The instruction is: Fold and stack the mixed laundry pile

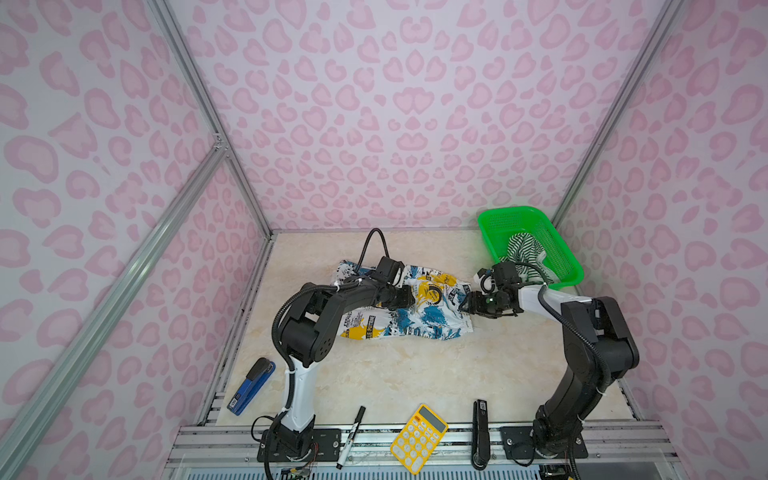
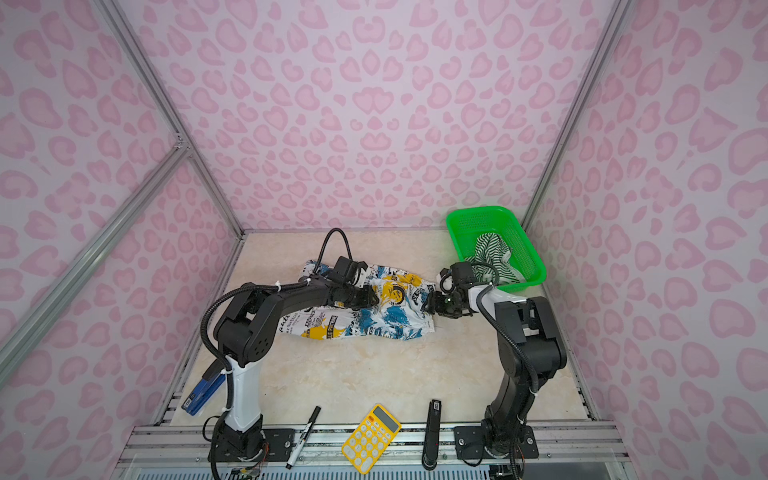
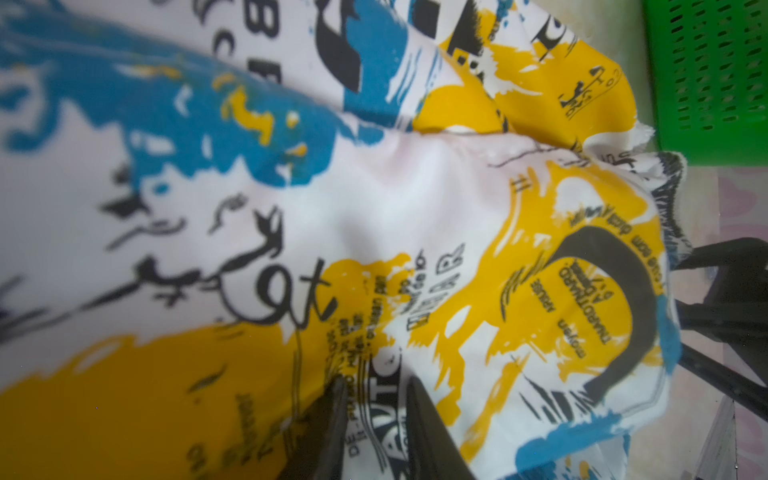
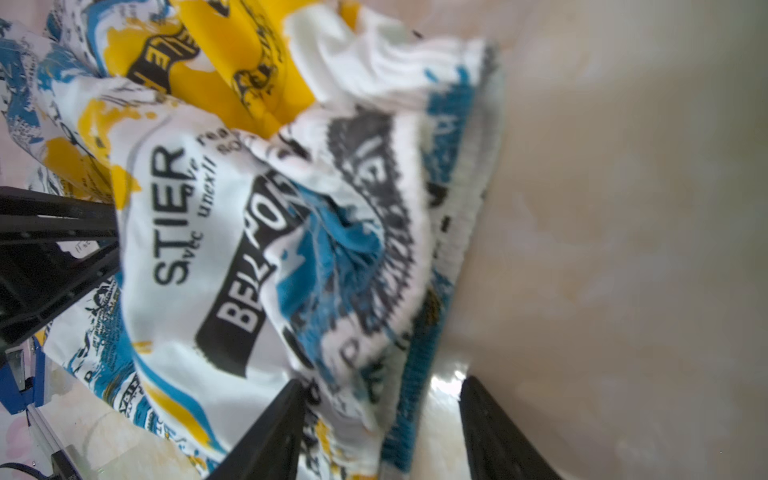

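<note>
A blue-and-black desk stapler [image 1: 251, 386] lies well short of the left gripper [image 1: 409, 298] and to its outer side, near that arm's base. The left gripper reaches over the middle of the white cloth garment with blue, yellow and black graphic print [image 1: 419, 322], which lies crumpled and spread out on the beige marbled tabletop [image 1: 395, 374]. In the left wrist view its jaws stand close together and straddle a raised fold of the printed cloth.

Just beyond that fold, the right gripper [image 1: 464, 306] sits low at the garment's right-hand edge, pointing towards the left gripper. In the right wrist view its jaws stand wide apart, straddling the bunched ribbed hem without clamping it.

Beyond the right gripper and to its outer side, the thin dark-green-and-white striped cloth garment [image 1: 524, 248] lies heaped inside the bright green perforated plastic basket [image 1: 503, 224].
</note>
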`<state>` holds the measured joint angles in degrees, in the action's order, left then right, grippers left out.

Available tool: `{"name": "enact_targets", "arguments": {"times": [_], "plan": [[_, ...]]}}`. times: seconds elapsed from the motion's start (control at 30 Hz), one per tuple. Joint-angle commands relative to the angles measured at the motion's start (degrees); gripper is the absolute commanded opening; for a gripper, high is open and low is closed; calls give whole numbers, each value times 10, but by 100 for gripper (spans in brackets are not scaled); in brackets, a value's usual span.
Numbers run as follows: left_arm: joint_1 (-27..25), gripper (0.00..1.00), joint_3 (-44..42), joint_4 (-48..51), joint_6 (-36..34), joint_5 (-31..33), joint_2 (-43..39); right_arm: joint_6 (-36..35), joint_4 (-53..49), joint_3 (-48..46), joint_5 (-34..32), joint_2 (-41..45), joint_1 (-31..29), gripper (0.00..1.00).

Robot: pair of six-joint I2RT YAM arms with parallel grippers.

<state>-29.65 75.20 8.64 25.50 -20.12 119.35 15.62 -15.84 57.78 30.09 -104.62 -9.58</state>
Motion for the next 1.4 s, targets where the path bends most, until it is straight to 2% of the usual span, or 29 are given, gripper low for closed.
{"name": "enact_targets", "arguments": {"times": [0.0,0.13,0.3,0.5,0.67,0.97,1.27,1.37], "plan": [[1,29,-14,106,-5,71,8,26,-38,6,-45,-42,-12,60],[1,29,-18,107,-6,72,3,49,-42,25,-75,-65,-16,49],[1,29,-21,108,-4,74,3,49,-51,30,-101,-58,-18,20],[-4,29,-34,91,-1,59,1,19,-104,59,-131,-29,-21,0],[-26,29,-42,66,7,42,-2,-6,-159,98,-140,8,-22,0],[-82,29,-32,-36,80,-20,16,-31,-254,179,-121,75,-24,0],[-88,28,38,-101,119,-53,62,-14,-271,215,-59,112,-39,0],[-87,28,50,-81,103,-35,43,-5,-273,231,-61,116,-49,0]]}}
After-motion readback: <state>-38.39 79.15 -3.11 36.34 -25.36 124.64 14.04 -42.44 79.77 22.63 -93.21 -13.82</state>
